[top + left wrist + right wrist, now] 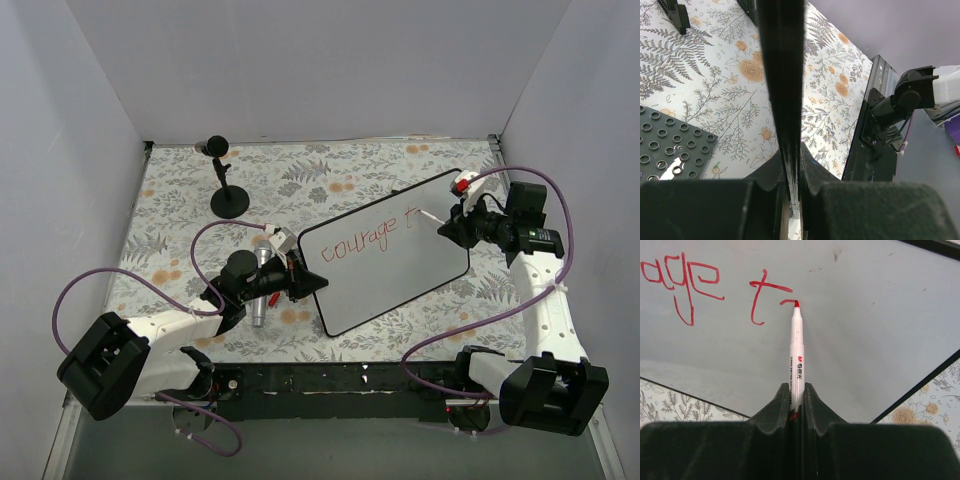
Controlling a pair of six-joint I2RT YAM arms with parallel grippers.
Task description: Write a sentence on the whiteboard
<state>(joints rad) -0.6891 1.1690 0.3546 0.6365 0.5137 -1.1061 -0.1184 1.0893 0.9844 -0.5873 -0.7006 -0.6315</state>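
The right gripper (796, 390) is pinching a white marker (797, 347), its two fingers pressed tight on the barrel. The pen is sticking straight out ahead of the fingertips. The marker's red tip is touching the whiteboard (875, 340) just ahead of the gripper, at the end of a short stroke right beside a "t". The sentence (372, 238) is running away to the left of the tip in thin red letters, reading "courage t" on one line.

The left gripper (792, 162) is clamping the board's thin black edge, which is rising edge-on straight ahead between its fingers. The jaws are nearly together around it. Left of those fingers, a dark perforated plate (670, 145) is lying on the floral tablecloth (830, 130). From above, the board is sitting between the two grippers.
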